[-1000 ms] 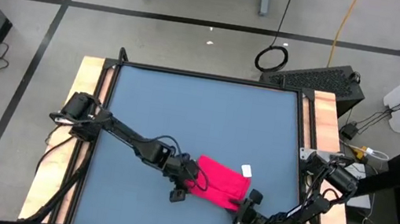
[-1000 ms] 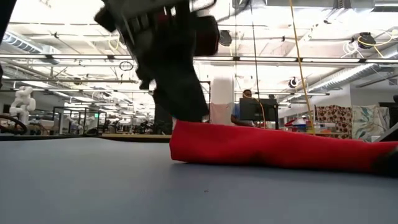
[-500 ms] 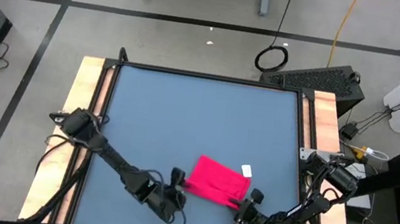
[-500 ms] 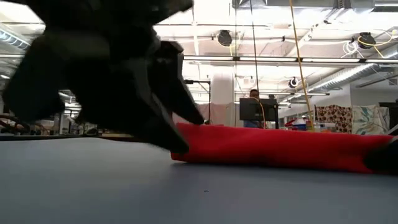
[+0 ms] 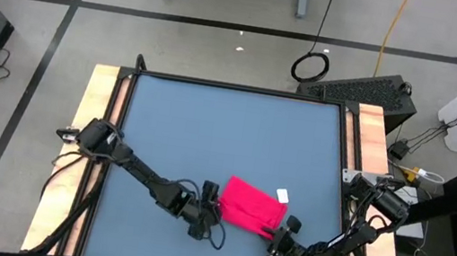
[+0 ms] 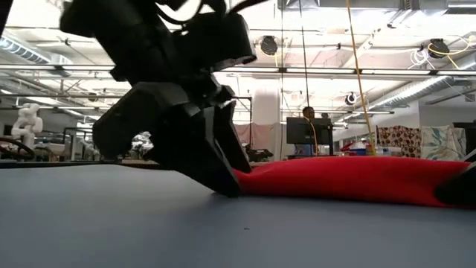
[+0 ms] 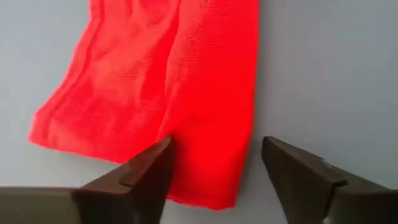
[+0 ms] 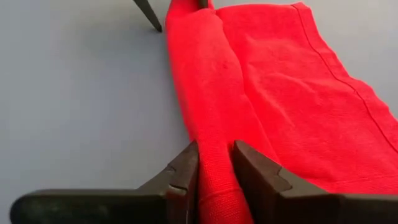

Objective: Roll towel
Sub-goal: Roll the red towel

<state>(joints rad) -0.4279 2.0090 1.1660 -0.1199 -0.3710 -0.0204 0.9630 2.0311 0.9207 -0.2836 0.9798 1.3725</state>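
- The right gripper (image 8: pixel 214 177) was pinched on the end of the towel's (image 5: pixel 246 205) rolled edge, the red cloth squeezed up between its two dark fingers (image 8: pixel 183 174).
- The left gripper (image 7: pixel 214 171) was spread, low over the table (image 5: pixel 227 137), its fingers straddling the other end of that same rolled edge; one fingertip sat at the cloth's fold, the other stood on bare tabletop just beside it. It had not closed on anything.
- The towel looked soft, thin and light. It bunched and creased freely under the right pinch, so it would likely sag and unroll wherever it was not held.
- The weave looked slightly coarse, which should give the fingers grip, while the smooth table would probably let the cloth slide rather than turn over.
- The sensible hold seemed to be both ends of the rolled edge at once, so the roll advances evenly.
- The towel lay near the table's middle, toward the right arm's side, between the two grippers.
- It was bright pinkish-red, with a thick rolled ridge along the near side and the rest flat in gentle folds, its hem stitched.
- A small white tag (image 5: pixel 282 194) showed at the far corner.
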